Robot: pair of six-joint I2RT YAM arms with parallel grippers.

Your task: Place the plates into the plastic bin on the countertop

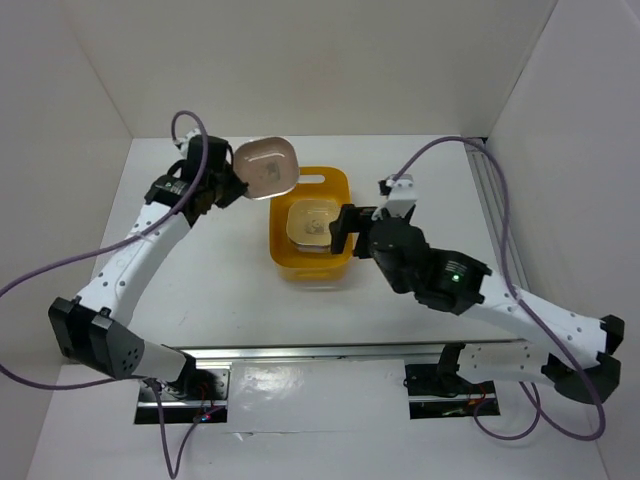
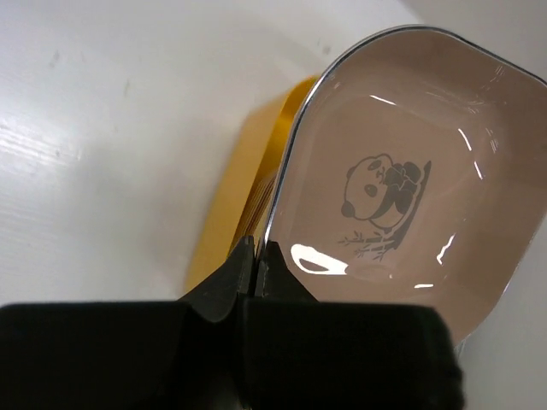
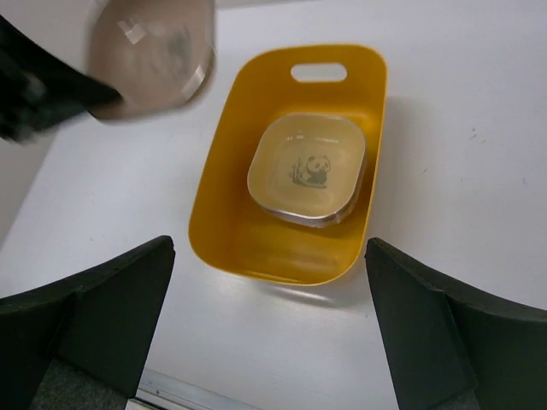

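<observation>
**Q:** Left side, quick?

**A:** My left claw [image 1: 236, 182] is pressed together on the edge of the brown-pink plate [image 1: 268, 165]. It pinches the rim. My wrist view shows the fingertips closed right on the metal-looking lip, and the plate's panda picture [image 2: 382, 198] faces the camera.

**Q:** Where's that plate?

**A:** Up in the air and tilted, off the countertop [image 1: 200, 270]. From above it sits at the far left corner of the bin [image 1: 310, 270] and overlaps that corner's rim. I can't tell if it touches the rim.

**Q:** Right side?

**A:** My right claw [image 1: 345, 226] is spread wide and holds nothing. Its fingers [image 3: 102, 316] frame the view on either side. It hangs at the bin's right side, pointing in over it.

**Q:** Anything in the bin?

**A:** A cream plate [image 3: 309, 166] lies flat on another plate, face up with the panda showing. It sits nearer the handle slot [image 3: 318, 72] end and close to one long wall. A rim shows under it, and that's the second plate.
</observation>
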